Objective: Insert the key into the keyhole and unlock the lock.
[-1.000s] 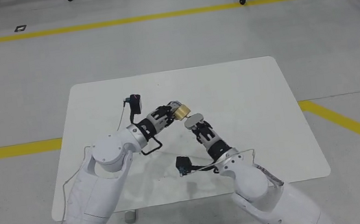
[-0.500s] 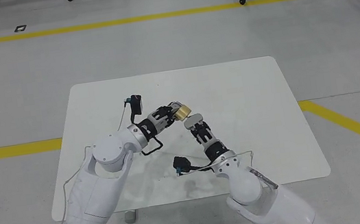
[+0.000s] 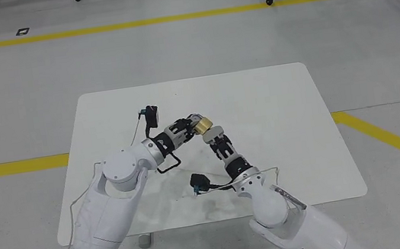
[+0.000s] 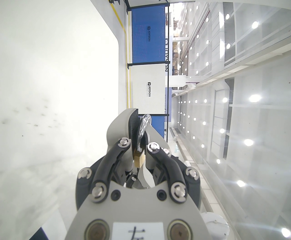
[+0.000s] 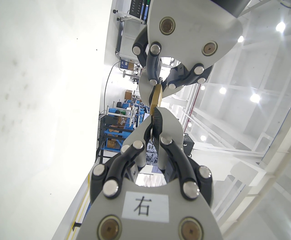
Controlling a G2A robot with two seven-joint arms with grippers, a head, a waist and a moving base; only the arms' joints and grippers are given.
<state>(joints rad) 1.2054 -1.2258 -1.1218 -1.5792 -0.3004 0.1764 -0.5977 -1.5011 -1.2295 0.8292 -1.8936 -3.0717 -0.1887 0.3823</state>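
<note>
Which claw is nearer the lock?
Left. The left claw is clamped on the lock; the right claw, gripping the key, sits right at its opposite end.

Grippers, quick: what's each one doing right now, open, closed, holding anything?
Left gripper: closed on the brass padlock with a silver shackle.
Right gripper: closed on the thin silver metal key, its tip at the padlock's base.
</note>
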